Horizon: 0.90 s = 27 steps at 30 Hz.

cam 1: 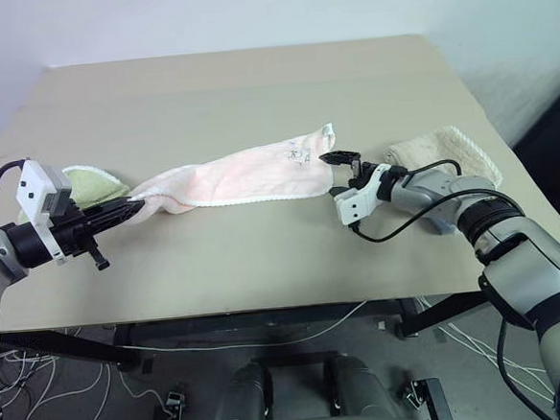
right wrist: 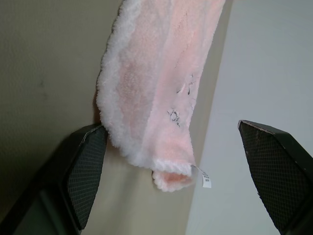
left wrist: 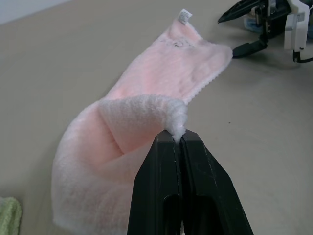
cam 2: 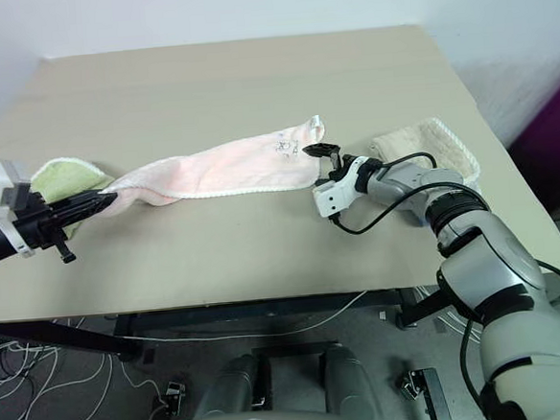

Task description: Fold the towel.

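Handling soft, light and limp: towel point(cam 1: 239, 177), left gripper point(cam 1: 131, 209) pinched shut on its 9 o'clock corner, right gripper point(cam 1: 346, 162) gaping empty at its 3 o'clock end, best seized there.

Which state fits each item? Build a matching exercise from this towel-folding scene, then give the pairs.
Items:
1. left end effector
2. right end effector
3. pink towel
4. green towel

States:
A. open at the pink towel's labelled end
B. stretched across the table
C. shut on a pink towel corner
D. lying beside the left arm

Pairs: 1-C, 2-A, 3-B, 4-D
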Each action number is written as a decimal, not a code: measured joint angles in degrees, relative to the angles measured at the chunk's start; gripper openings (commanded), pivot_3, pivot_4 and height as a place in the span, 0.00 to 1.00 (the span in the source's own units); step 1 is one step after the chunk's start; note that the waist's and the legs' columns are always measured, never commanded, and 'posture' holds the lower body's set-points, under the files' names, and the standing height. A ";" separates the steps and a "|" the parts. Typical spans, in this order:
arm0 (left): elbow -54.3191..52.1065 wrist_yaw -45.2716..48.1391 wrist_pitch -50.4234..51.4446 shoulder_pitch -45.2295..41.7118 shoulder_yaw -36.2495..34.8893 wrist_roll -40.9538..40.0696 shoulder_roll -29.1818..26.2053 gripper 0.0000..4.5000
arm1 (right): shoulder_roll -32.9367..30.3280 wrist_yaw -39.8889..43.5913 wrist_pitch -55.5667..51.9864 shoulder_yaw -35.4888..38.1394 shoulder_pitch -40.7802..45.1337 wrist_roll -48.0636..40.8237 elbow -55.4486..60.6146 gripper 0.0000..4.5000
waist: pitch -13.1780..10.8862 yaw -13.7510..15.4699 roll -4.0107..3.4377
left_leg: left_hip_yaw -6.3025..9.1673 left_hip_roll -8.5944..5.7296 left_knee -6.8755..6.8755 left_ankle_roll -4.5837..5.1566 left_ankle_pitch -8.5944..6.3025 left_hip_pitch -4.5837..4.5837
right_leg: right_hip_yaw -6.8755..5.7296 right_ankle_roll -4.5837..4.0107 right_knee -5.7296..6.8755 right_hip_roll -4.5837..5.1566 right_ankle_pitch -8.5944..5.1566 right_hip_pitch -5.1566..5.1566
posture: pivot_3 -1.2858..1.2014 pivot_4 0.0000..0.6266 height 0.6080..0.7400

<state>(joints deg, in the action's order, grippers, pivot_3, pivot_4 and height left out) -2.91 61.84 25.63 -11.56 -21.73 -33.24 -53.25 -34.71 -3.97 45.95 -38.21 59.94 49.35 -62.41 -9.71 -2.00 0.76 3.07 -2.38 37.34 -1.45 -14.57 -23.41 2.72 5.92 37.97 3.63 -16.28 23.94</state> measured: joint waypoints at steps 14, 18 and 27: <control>0.10 0.03 -0.23 -0.19 0.32 0.01 1.06 0.00 | 4.39 1.60 0.03 -0.27 1.30 0.34 -3.08 0.46 | 0.03 -2.09 0.05 | -0.02 0.12 -0.28 -0.03 0.02 0.06 | 0.02 -0.16 0.03 -0.10 -0.09 0.12 | 0.52 0.24 1.00; 0.10 -0.03 -0.24 0.11 0.30 0.01 1.07 0.00 | 4.39 2.25 0.76 -0.38 0.80 0.28 -3.08 0.15 | 0.02 -2.02 0.04 | -0.02 0.11 -0.27 -0.03 0.02 0.03 | 0.02 -0.16 0.03 -0.09 -0.09 0.15 | 0.52 0.24 1.00; 0.06 -0.70 -0.28 0.77 0.29 0.01 1.81 0.00 | 3.99 2.35 1.40 0.45 0.92 -0.78 -2.83 0.00 | 0.07 -1.97 0.11 | 0.00 0.11 -0.26 -0.02 0.01 0.06 | 0.01 -0.16 0.02 -0.09 -0.09 0.10 | 0.52 0.24 1.00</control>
<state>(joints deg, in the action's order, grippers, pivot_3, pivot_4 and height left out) -2.86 61.13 25.35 -10.79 -21.44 -33.22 -51.44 -30.72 -1.62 47.34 -37.76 60.86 48.57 -65.24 -9.64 -3.97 0.87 3.07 -2.27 37.08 -1.47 -14.56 -23.35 2.73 5.76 37.99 3.55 -16.37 24.05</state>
